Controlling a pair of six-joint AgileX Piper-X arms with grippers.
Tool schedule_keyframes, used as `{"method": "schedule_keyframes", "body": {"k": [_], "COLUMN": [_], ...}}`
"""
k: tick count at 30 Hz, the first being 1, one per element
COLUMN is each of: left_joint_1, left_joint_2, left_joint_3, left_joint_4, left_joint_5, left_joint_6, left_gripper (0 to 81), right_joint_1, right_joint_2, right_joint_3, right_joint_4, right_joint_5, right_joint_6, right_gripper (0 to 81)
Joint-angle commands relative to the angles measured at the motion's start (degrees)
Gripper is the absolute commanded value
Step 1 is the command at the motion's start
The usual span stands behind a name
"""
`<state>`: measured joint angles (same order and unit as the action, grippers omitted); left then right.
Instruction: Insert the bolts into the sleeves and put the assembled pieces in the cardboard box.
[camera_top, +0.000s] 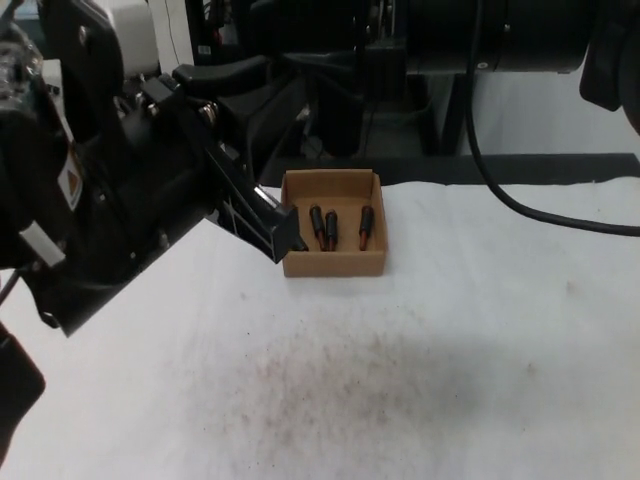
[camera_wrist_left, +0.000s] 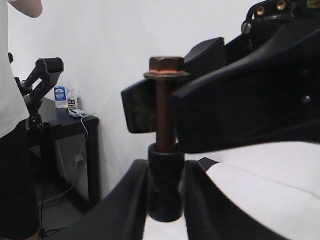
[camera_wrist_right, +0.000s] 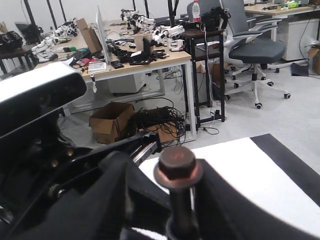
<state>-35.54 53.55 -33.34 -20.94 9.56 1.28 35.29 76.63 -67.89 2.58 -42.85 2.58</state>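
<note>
Plainly the insertion is done: the bolt (camera_wrist_left: 164, 95) stands upright with its hex head on top and its lower end seated in the black sleeve (camera_wrist_left: 165, 192); some of the shank shows bare above the sleeve, as it does on the finished pieces in the box.

The left hand (camera_wrist_left: 166, 170) is closed narrow on the sleeve, its two fingers clasping the sleeve's sides; that leaves the mouth free and facing up, which is what the bolt needed. The right hand (camera_wrist_right: 176, 197) stands open around the bolt's shank below the flange; gripping there kept the lower end clear to enter, and let the hand press along the bolt's own line.

Both pieces are held in the air, off the white surface (camera_top: 450, 350), bolt over sleeve on one axis; a tilt between them would likely have jammed the shank at the rim, so the upright pose mattered.

On the surface the cardboard box (camera_top: 333, 264) sits with its top bare; three assembled pieces (camera_top: 331, 230) lie on its floor, two close together and the third apart toward the far side wall, so room remains for more. The arms crowd the surface beside the box's near-left corner, so the carry should be short.

What is left, as I judge it: the open right hand moves away; the left lowers the piece into the box.
</note>
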Motion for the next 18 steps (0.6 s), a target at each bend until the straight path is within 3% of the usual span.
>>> {"method": "schedule_keyframes", "body": {"k": [1,18], "left_joint_1": [0.03,0.03], "left_joint_2": [-0.16,-0.06], "left_joint_3": [-0.65,-0.65], "left_joint_4": [-0.35,6.65], "left_joint_5": [-0.11,-3.14], "left_joint_6": [1.32,1.31], "left_gripper": [0.3,0.3], "right_joint_1": [0.04,0.04], "right_joint_2": [-0.80,-0.80], "right_joint_3": [-0.33,-0.33], "right_joint_4": [0.15,0.15], "right_joint_5": [-0.82,0.64], "right_joint_6": [0.02,0.02], "right_gripper": [43.6,43.6]}}
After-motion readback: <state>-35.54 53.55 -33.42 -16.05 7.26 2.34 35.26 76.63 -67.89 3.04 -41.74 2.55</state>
